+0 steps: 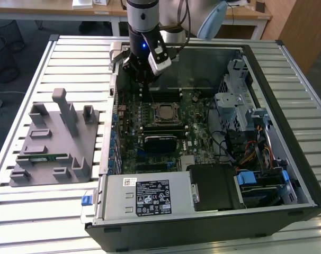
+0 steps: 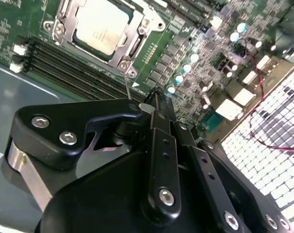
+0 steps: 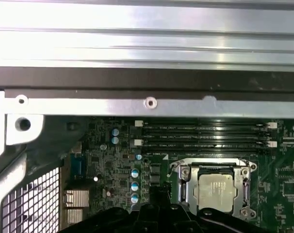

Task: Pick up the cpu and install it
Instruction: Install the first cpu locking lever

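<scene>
A slatted metal table (image 1: 23,211) carried an open computer case (image 1: 287,159) lying on its side, its green board (image 1: 197,132) facing up. At about nine o'clock from the case sat a grey holder block (image 1: 49,143) with a green memory stick (image 1: 44,157) resting in it. The arm (image 1: 143,21) stood over the far edge of the board, at roughly eleven o'clock from the socket (image 1: 164,112). The cpu (image 1: 164,112) lay seated in that socket — its silver top clear in both wrist views (image 2: 99,25) (image 3: 215,191), ringed by the metal frame, with the memory slots (image 3: 205,133) just beside it. The gripper (image 2: 154,104) hung above the board near the socket, its fingers pressed together and holding nothing, apart from the chip.
</scene>
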